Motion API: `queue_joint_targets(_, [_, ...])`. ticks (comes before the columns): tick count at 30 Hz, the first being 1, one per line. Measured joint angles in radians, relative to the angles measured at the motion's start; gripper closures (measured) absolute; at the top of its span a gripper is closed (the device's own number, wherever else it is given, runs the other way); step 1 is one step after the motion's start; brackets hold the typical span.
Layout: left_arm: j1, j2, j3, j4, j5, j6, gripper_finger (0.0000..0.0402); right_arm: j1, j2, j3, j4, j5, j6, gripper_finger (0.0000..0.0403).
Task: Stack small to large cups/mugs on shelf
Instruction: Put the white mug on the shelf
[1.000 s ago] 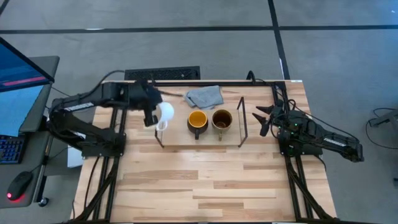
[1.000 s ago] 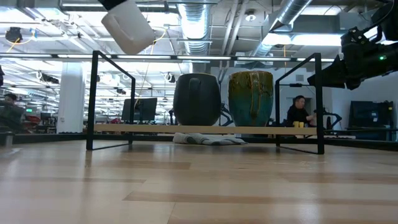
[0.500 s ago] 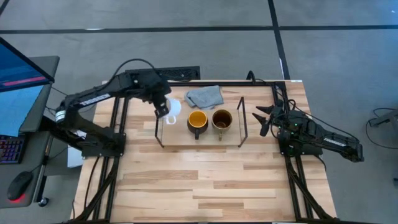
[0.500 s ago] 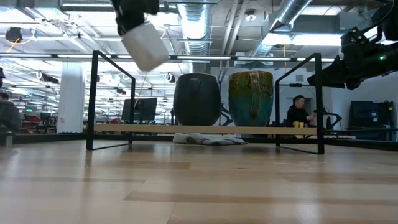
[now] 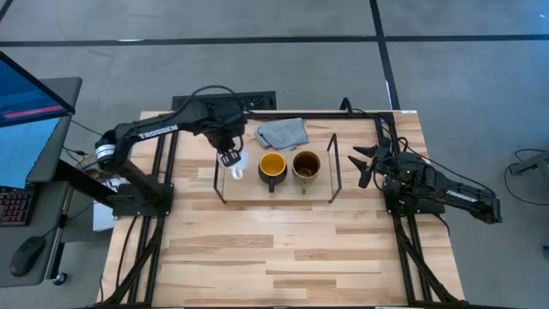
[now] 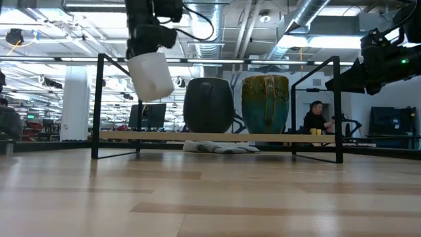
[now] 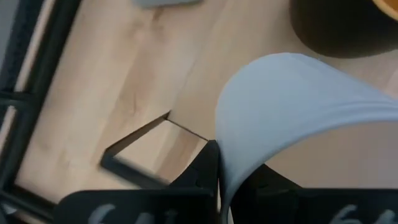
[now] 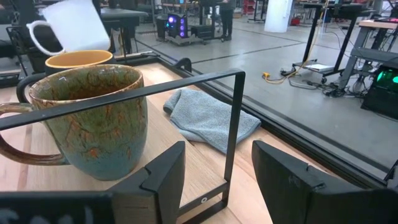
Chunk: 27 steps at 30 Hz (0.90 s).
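Hanging over the shelf (image 6: 217,136) on the wooden table (image 5: 283,249), the left end effector (image 5: 228,157) grips the white mug (image 6: 150,76).

**Your two arms: dark links, white lettering**

You are looking at two near-black, matte arms of jointed tubular links. Your left arm (image 5: 146,133) carries white block lettering along one link and a pale band near its base, with a black cable looping over its wrist. Your right arm (image 5: 446,193) shows small white marks on its forearm. Its fingers (image 8: 163,177) are black, flat, angular plates.
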Motion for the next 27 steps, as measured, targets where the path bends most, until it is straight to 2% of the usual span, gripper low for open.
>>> queue_joint_targets(15, [-0.041, 0.167, 0.0, 0.012, 0.061, 0.076, 0.0401, 0.0, 0.0, 0.0, 0.0, 0.0, 0.0, 0.0193])
queue_joint_targets(27, [-0.035, 0.184, 0.0, 0.041, 0.085, 0.094, 0.0401, 0.0, 0.0, 0.0, 0.0, 0.0, 0.0, 0.0193])
